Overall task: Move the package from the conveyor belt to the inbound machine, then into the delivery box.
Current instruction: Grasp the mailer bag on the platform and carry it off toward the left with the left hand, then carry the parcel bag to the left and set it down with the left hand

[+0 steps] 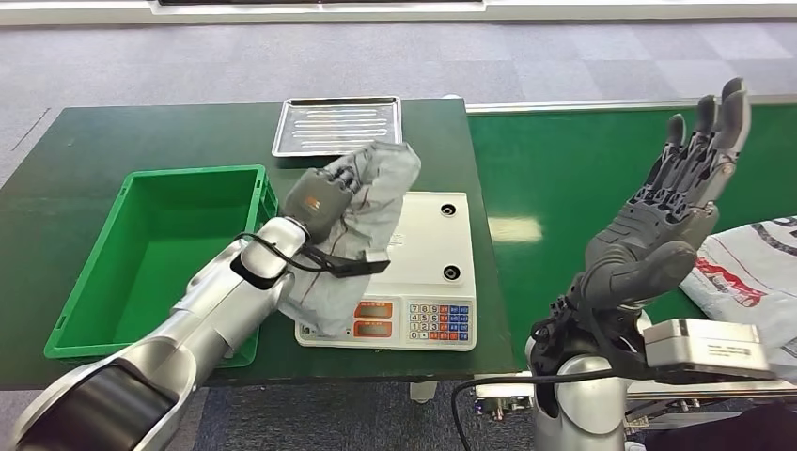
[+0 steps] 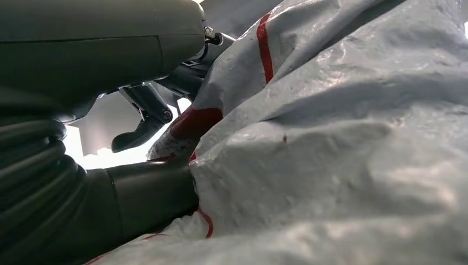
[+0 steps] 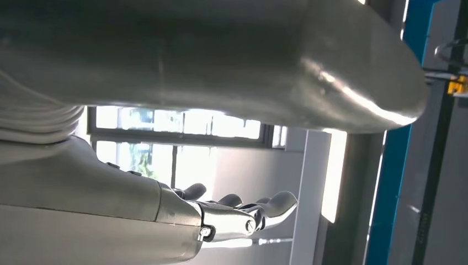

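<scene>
My left hand grips a crumpled grey plastic package with red markings, held over the left part of the white scale. Up close, the left wrist view shows the package pressed against my left hand, its red stripes showing. My right hand is raised above the green conveyor belt, fingers spread and upright, holding nothing; my right hand appears the same in its wrist view. The green delivery box stands empty to the left of the scale.
A metal tray lies behind the scale on the dark green table. Another grey package with red print lies on the belt at the right edge. The scale's keypad and displays face me.
</scene>
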You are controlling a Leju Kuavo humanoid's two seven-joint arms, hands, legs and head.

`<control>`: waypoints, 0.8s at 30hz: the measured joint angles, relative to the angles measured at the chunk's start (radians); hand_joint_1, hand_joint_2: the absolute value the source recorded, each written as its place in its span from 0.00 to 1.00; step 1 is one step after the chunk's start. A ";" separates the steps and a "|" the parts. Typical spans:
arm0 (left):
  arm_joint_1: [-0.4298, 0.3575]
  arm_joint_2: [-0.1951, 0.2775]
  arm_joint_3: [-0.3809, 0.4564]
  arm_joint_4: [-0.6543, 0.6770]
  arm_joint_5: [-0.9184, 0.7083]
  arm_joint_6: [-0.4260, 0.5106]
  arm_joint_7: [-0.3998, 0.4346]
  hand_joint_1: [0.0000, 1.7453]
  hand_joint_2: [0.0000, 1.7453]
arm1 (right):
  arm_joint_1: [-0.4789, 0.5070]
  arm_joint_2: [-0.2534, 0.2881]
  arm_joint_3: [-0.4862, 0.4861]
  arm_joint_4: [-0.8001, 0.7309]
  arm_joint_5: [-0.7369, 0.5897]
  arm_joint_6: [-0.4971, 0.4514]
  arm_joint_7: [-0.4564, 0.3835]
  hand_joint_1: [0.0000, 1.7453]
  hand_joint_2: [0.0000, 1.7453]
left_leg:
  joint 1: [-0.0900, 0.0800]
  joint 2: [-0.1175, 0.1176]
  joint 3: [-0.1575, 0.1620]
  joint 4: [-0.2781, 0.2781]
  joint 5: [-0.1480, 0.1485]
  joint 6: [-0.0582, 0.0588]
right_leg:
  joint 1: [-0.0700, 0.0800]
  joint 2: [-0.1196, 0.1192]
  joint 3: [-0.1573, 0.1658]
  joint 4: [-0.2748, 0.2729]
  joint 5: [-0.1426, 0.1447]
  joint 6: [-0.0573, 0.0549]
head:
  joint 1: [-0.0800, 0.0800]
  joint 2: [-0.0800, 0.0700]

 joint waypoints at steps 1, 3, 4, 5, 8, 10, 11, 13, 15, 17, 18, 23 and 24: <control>-0.027 0.012 0.005 -0.013 -0.022 0.020 0.081 1.00 1.00 | 0.006 0.000 -0.001 -0.003 0.002 -0.005 0.001 0.00 0.00 | 0.000 0.000 0.000 0.000 0.000 0.000 | 0.000 0.000 0.000 0.000 0.000 0.000 | 0.000 0.000; -0.088 0.050 0.020 -0.043 -0.053 0.026 0.214 1.00 1.00 | 0.016 0.000 -0.001 -0.005 0.003 -0.012 0.002 0.00 0.00 | 0.000 0.001 0.000 0.000 0.000 0.000 | 0.001 0.001 0.000 0.000 0.001 -0.001 | 0.000 0.000; -0.117 0.071 0.029 -0.057 -0.058 0.018 0.258 1.00 1.00 | 0.020 -0.001 -0.001 -0.005 0.002 -0.013 0.001 0.00 0.00 | 0.000 0.002 0.000 0.000 0.000 0.000 | 0.001 0.002 -0.001 0.000 0.001 -0.001 | 0.000 0.000; -0.144 0.093 0.036 -0.070 -0.059 0.007 0.288 1.00 1.00 | 0.021 -0.001 -0.001 -0.005 0.001 -0.014 0.001 0.00 0.00 | 0.000 0.002 0.001 0.000 0.000 0.000 | 0.001 0.003 -0.001 0.000 0.001 -0.001 | 0.000 0.000; -0.195 0.155 0.057 -0.094 -0.060 -0.019 0.330 1.00 1.00 | 0.023 -0.002 -0.001 -0.005 -0.005 -0.014 0.000 0.00 0.00 | 0.001 0.002 0.001 -0.001 0.001 -0.001 | 0.003 0.003 0.000 0.000 0.000 -0.002 | 0.000 0.000; -0.210 0.189 0.066 -0.101 -0.060 -0.032 0.354 1.00 1.00 | 0.022 -0.002 -0.001 -0.004 -0.009 -0.010 0.000 0.00 0.00 | 0.002 0.000 0.001 -0.001 0.001 -0.002 | 0.004 0.001 0.000 0.000 0.000 -0.002 | 0.000 0.000; -0.214 0.204 0.070 -0.103 -0.060 -0.037 0.366 1.00 1.00 | 0.022 -0.002 -0.001 -0.004 -0.011 -0.007 0.000 0.00 0.00 | 0.003 0.000 0.000 -0.001 0.001 -0.002 | 0.004 0.001 0.000 0.000 0.000 -0.002 | 0.000 0.000; -0.217 0.236 0.080 -0.103 -0.060 -0.048 0.389 1.00 1.00 | 0.022 -0.002 -0.001 -0.001 -0.015 0.000 -0.001 0.00 0.00 | 0.003 0.000 0.000 -0.001 0.001 -0.003 | 0.004 0.002 0.000 0.001 0.000 -0.002 | 0.000 0.000; -0.218 0.268 0.087 -0.099 -0.060 -0.084 0.421 1.00 1.00 | 0.020 -0.002 -0.001 0.004 -0.019 0.010 -0.001 0.00 0.00 | 0.003 0.001 0.000 -0.001 0.001 -0.003 | 0.004 0.002 0.000 0.001 0.000 -0.002 | 0.000 0.000; -0.219 0.298 0.088 -0.086 -0.060 -0.154 0.445 1.00 1.00 | 0.014 -0.002 -0.001 0.010 -0.023 0.020 -0.001 0.00 0.00 | 0.003 0.001 0.000 -0.001 0.001 -0.003 | 0.004 0.003 0.000 0.001 0.000 -0.002 | 0.000 0.000; -0.218 0.312 0.088 -0.075 -0.060 -0.188 0.450 1.00 1.00 | 0.011 -0.002 -0.001 0.013 -0.025 0.025 -0.001 0.00 0.00 | 0.003 0.001 0.000 -0.001 0.001 -0.003 | 0.004 0.003 0.000 0.001 0.000 -0.002 | 0.000 0.000; -0.205 0.360 0.089 -0.022 -0.060 -0.248 0.451 0.75 1.00 | 0.001 -0.002 -0.001 0.025 -0.030 0.033 -0.001 0.00 0.00 | 0.003 -0.002 -0.001 -0.001 0.002 -0.004 | 0.005 0.000 0.000 0.001 0.000 -0.003 | 0.000 0.000; -0.203 0.365 0.092 -0.012 -0.060 -0.258 0.452 0.50 1.00 | -0.001 -0.002 -0.001 0.027 -0.031 0.034 -0.002 0.00 0.00 | 0.003 -0.003 -0.001 -0.001 0.002 -0.004 | 0.005 -0.001 0.000 0.001 -0.001 -0.003 | 0.000 0.000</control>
